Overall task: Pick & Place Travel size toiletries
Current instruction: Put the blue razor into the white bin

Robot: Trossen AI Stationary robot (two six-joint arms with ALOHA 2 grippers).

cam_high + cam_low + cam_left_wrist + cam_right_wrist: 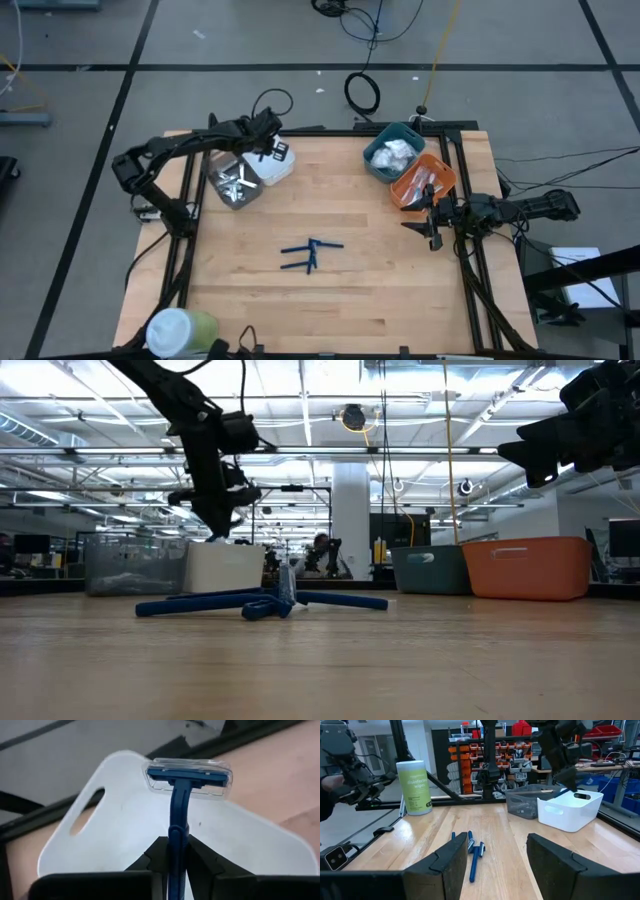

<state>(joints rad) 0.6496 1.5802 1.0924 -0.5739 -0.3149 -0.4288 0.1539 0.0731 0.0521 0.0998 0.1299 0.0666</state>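
**Left gripper over white bin with a razor**

Your left gripper (172, 862) is clenched on a blue razor (182, 785) above the white bin (277, 164); what's inside that bin is hidden. The clear bin (233, 183) holds silvery items. Blue razors (310, 253) lie mid-table, overlapping, count unclear. Teal bin (393, 150): white packets. Orange bin (424, 179): contents hard to make out. Your right gripper (492, 862) hangs spread, empty.
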